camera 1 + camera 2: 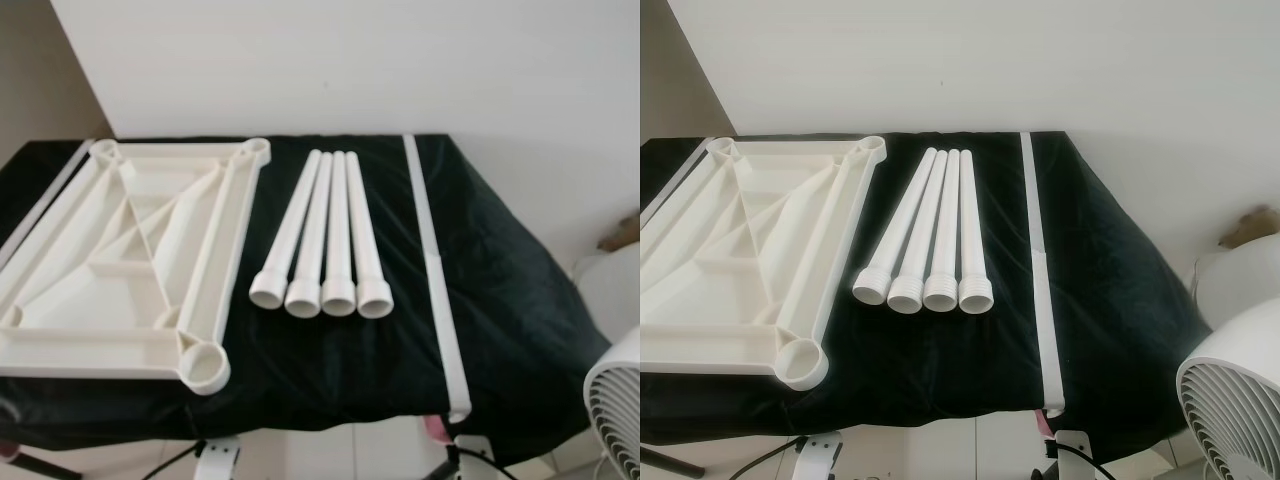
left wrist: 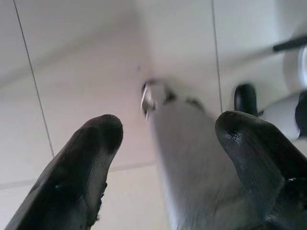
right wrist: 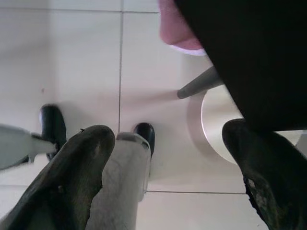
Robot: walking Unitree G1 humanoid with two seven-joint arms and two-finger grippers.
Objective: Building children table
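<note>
Nearest the robot, both arms hang low beside its legs, pointing at the tiled floor (image 3: 86,57). The left gripper (image 2: 165,143) has its two black fingers spread wide with nothing between them, and the right gripper (image 3: 168,158) is likewise parted and empty, with the draped edge of the black cloth (image 3: 249,52) hanging above it.

On the work surface ahead, covered by that black cloth (image 1: 500,300), the table parts lie unassembled. The white tabletop (image 1: 120,270) lies upside down on the robot's left, ribbed underside up, with a round corner socket (image 1: 205,365) closest to the front edge and another socket (image 1: 257,150) at the far corner. Just beside it, toward the middle, four white legs (image 1: 322,235) lie side by side, touching one another, their wider threaded ends (image 1: 923,290) facing the robot and their thinner ends pointing toward the wall. To the right of the legs runs a strip of white tape (image 1: 435,270) from front to back. A white fan (image 1: 1235,410) stands off the table's right corner.

As a judgement, the build has not begun: no leg sits in any socket, and neither gripper has reached a part. All four legs remain to be lifted, stood in the corner sockets and screwed home, and then the table turned upright.
</note>
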